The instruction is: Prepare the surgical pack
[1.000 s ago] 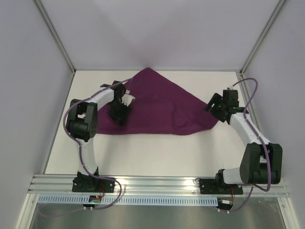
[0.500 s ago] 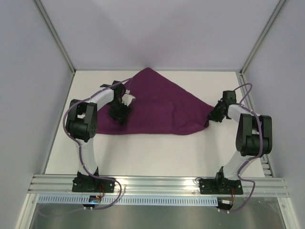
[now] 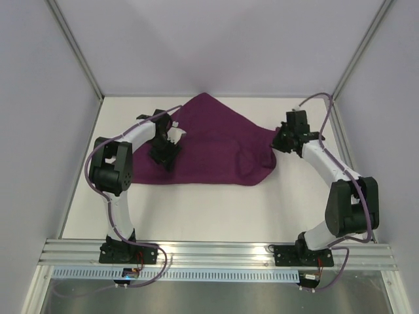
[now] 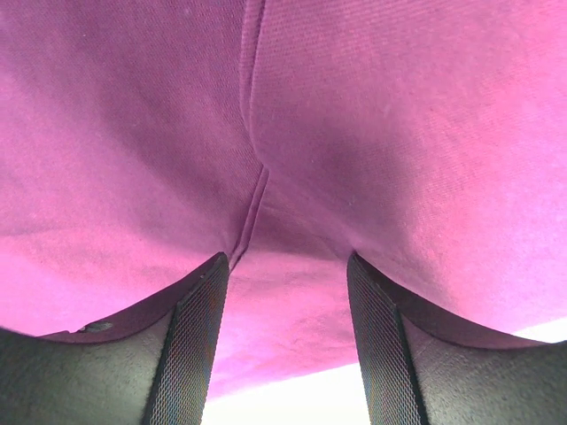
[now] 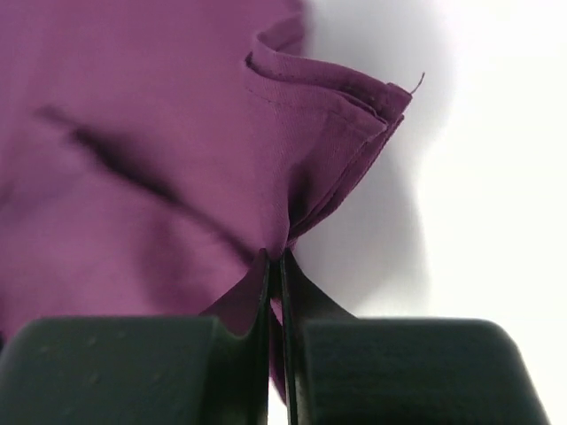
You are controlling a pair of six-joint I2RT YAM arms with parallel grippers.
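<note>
**Top external view.** The purple cloth lies on the white worktop in the far middle area, between the two arms. Its outline is roughly triangular, with the apex toward the back wall and the long edge facing the arm bases. The left end effector sits over the left part of the cloth, near the left corner. The right end effector is at the right corner of the cloth, which is bunched there. This view does not resolve the finger state of either end effector.

**Left wrist view.** The fingers of the left end effector are spread apart. Cloth fills almost the whole frame beyond them. A folded seam runs down the cloth and ends in the gap between the fingers. A strip of white worktop is visible at the lower edge. Whether the fingertips touch the cloth cannot be told.

**Right wrist view.** The fingers of the right end effector are pressed together and pinch a gather of the cloth at its right corner. Beyond the pinch, the corner stands up in several stacked layers with a stitched hem, and a loose thread shows at its tip. The corner casts a soft shadow on the worktop to its right. The rest of the cloth extends to the left with a dark crease across it.
</note>
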